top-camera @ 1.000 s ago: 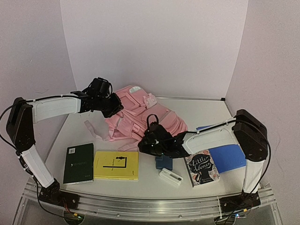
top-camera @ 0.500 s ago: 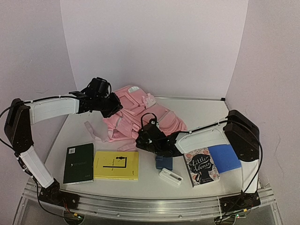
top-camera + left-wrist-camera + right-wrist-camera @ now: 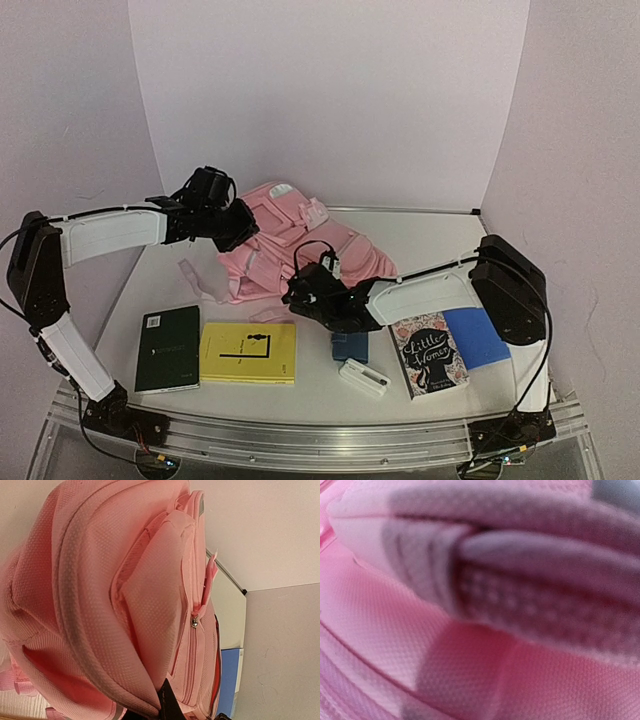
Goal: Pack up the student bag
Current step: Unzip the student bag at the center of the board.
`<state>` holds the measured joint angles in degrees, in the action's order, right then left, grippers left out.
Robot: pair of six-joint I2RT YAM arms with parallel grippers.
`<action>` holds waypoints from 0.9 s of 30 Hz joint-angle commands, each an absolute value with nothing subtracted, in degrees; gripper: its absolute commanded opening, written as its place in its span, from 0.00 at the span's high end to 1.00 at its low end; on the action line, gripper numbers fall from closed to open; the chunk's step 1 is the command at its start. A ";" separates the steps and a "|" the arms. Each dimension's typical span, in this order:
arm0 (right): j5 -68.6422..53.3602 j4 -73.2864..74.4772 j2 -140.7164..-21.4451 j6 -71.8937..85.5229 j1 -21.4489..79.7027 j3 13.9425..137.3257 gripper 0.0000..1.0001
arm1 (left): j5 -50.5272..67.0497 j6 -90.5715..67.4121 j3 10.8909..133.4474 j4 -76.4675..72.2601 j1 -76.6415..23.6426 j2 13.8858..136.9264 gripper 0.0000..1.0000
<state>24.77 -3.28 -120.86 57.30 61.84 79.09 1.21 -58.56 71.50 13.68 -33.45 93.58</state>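
The student bag (image 3: 300,240) is a soft pink backpack lying at the back middle of the table. My left gripper (image 3: 240,228) is shut on a fold of fabric at the bag's left side. In the left wrist view the bag (image 3: 125,605) fills the frame, with a zip pull (image 3: 194,622) showing and a black fingertip (image 3: 169,706) pinching the cloth. My right gripper (image 3: 296,296) is pushed into the bag's near edge and is shut on its fabric. In the right wrist view there is only blurred pink bag cloth (image 3: 495,670); the fingers are hidden.
In front of the bag lie a dark green notebook (image 3: 167,347), a yellow book (image 3: 248,352), a small blue object (image 3: 349,346), a white case (image 3: 363,377), a "Little Women" book (image 3: 430,357) and a blue folder (image 3: 478,335). A loose pink strap (image 3: 195,278) trails left.
My right gripper has moved slightly further into the bag's near edge and gone from partly open to shut. The left gripper has kept its hold and barely moved.
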 commanded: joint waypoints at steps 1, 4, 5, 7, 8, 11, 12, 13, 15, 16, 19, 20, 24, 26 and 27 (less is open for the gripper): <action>27.02 -3.12 -118.06 58.31 61.37 77.68 1.00 | -1.20 -56.27 73.58 11.74 -32.98 88.60 1.00; 26.47 -3.16 -115.26 58.92 61.30 74.24 1.00 | -1.53 -55.75 73.35 12.21 -31.98 87.69 1.00; 26.21 -3.16 -114.29 59.01 61.26 73.31 1.00 | -1.57 -55.73 73.12 12.22 -31.70 87.28 1.00; 25.59 -3.22 -113.15 59.25 61.20 71.36 1.00 | -1.58 -55.72 72.80 12.06 -31.44 86.73 1.00; 25.24 -3.18 -112.63 59.40 61.13 70.63 1.00 | -1.57 -55.71 72.71 12.09 -31.32 86.59 1.00; 24.63 -3.17 -111.04 60.02 61.00 68.36 1.00 | -1.26 -55.56 72.69 12.21 -31.24 86.40 1.00; 24.43 -3.20 -110.58 60.21 60.96 67.42 1.00 | -1.27 -55.55 72.65 12.32 -31.21 86.40 1.00; 24.31 -3.18 -109.97 60.33 60.94 66.76 1.00 | -1.31 -55.49 72.61 12.33 -31.19 86.33 1.00; 24.29 -3.16 -108.86 60.64 60.91 65.42 1.00 | -1.49 -55.28 72.63 12.45 -30.96 86.31 1.00; 24.26 -3.16 -108.30 60.80 60.92 64.70 1.00 | -1.54 -55.16 72.70 12.50 -30.74 86.31 1.00; 24.30 -3.13 -106.42 61.38 60.82 62.26 1.00 | -1.58 -54.50 73.26 12.83 -30.00 86.31 1.00; 24.19 -3.13 -105.95 61.55 60.82 61.46 1.00 | -1.58 -54.15 73.57 13.07 -29.73 86.34 1.00; 22.49 -3.29 -104.78 61.98 60.83 59.14 1.00 | -1.50 -52.45 75.04 14.31 -28.56 86.73 1.00; 20.66 -4.00 -104.33 62.05 60.85 58.24 1.00 | -1.23 -51.44 75.69 14.99 -27.85 87.22 1.00; 20.02 -4.49 -104.24 62.09 60.85 57.67 1.00 | -1.01 -50.94 75.88 15.27 -27.44 87.44 1.00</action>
